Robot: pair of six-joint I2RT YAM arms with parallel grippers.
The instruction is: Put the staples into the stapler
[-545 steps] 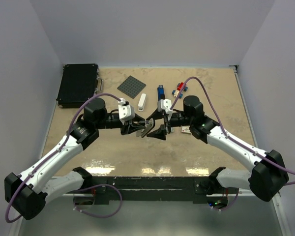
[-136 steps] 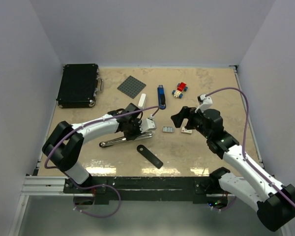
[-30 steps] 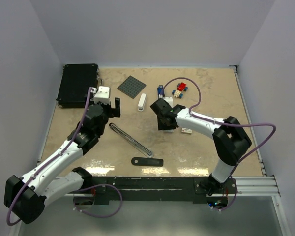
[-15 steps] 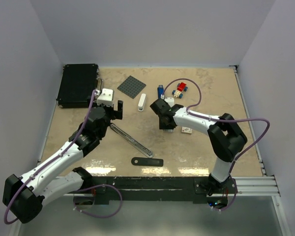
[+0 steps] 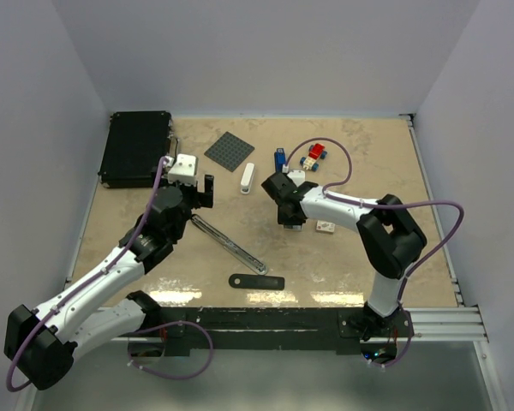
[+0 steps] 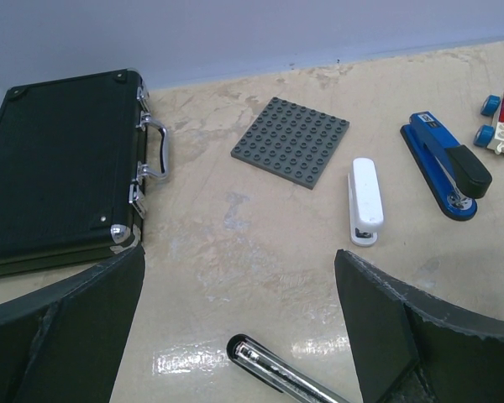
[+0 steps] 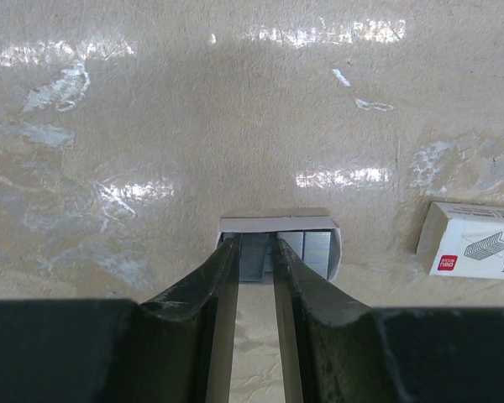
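Observation:
The stapler lies opened on the table as a long chrome rail (image 5: pixel 229 242), whose end (image 6: pixel 269 374) shows below my left gripper (image 6: pixel 239 256), and a flat black piece (image 5: pixel 257 281) lying apart near the front. My left gripper (image 5: pixel 203 192) hovers open and empty over the rail's far end. The staples (image 7: pixel 315 250) sit as grey strips in a small white tray (image 7: pixel 277 222). My right gripper (image 7: pixel 254 245) reaches down into that tray, its fingers (image 7: pixel 225 252) pressed against one strip (image 7: pixel 256 259). From above, my right gripper (image 5: pixel 289 219) covers the tray.
The staples' white, red-marked sleeve (image 7: pixel 477 250) lies just right of the tray. Behind stand a white stapler (image 6: pixel 365 201), a blue stapler (image 6: pixel 448 164), a grey studded plate (image 6: pixel 292 140), a toy-brick car (image 5: pixel 313 155) and a black case (image 6: pixel 59 168) at far left.
My right gripper's jaws have narrowed onto a staple strip in the tray, and the arm has edged slightly left. My left gripper drifted a little right and has since held still, open.

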